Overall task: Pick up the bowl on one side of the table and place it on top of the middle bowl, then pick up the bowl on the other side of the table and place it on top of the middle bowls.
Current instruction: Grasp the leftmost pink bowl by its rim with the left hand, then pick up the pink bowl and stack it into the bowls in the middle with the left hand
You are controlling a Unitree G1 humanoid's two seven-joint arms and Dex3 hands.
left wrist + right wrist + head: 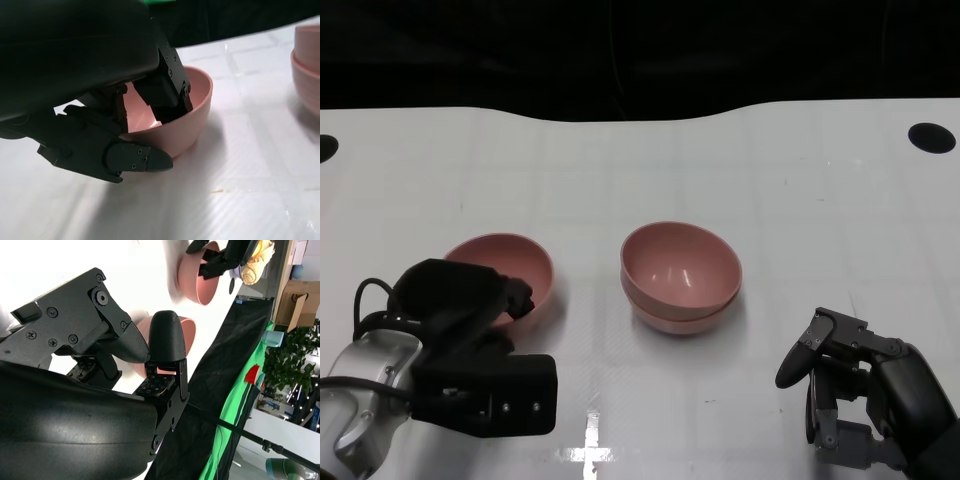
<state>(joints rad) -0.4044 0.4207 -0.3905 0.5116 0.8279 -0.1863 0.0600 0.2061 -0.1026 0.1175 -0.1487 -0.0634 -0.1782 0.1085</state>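
Pink, smooth plastic round bowl (505, 265), left side of the white worktop (800, 200), well apart from the stacked pair of pink bowls (680, 278) at mid-worktop; upright, mouth upward, round so no long axis. Left hand (470, 310) pinches its near rim, fingers (162, 95) inside, thumb outside; judged step: lift straight, keep level, set centred over the stack. Right hand (850, 395) near the front edge, fingers curled, holding nothing.
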